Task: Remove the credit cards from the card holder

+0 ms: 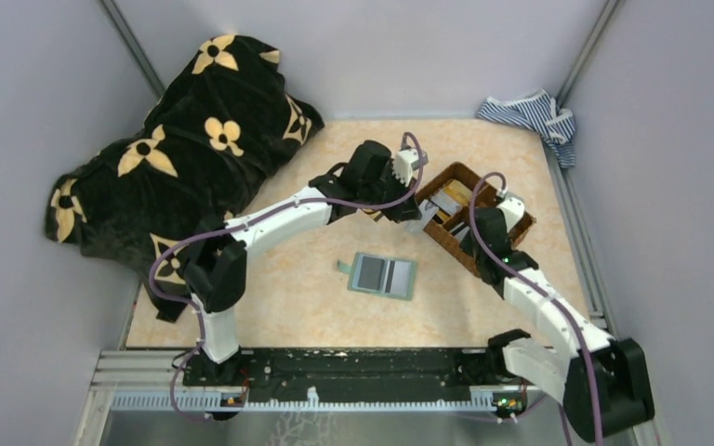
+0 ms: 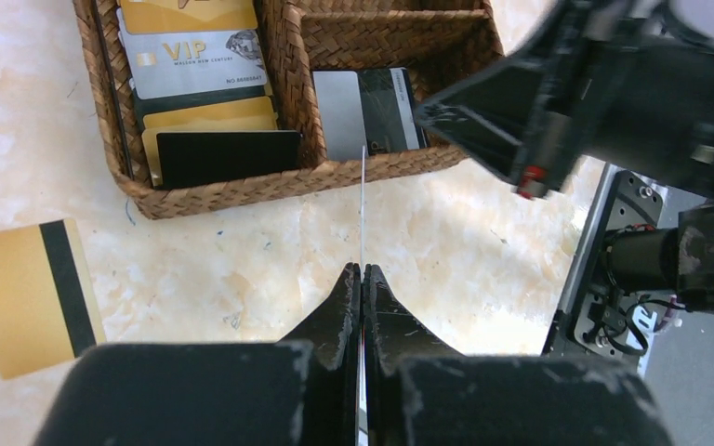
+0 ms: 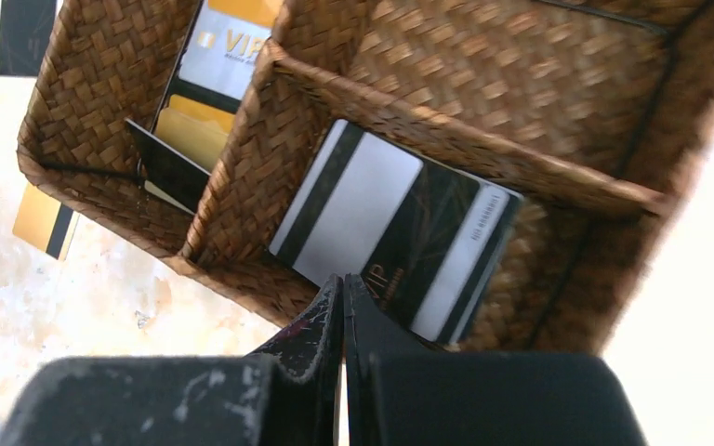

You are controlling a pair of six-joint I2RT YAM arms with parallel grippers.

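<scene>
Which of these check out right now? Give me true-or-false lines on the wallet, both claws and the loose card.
The card holder lies open on the table, outside the basket. True.
The left claw is open and empty. False: it is shut on a pale card seen edge-on.
A gold card with a dark stripe lies on the table beside the basket. True.
The right claw hangs over the card holder. False: it is shut, over the basket.
</scene>
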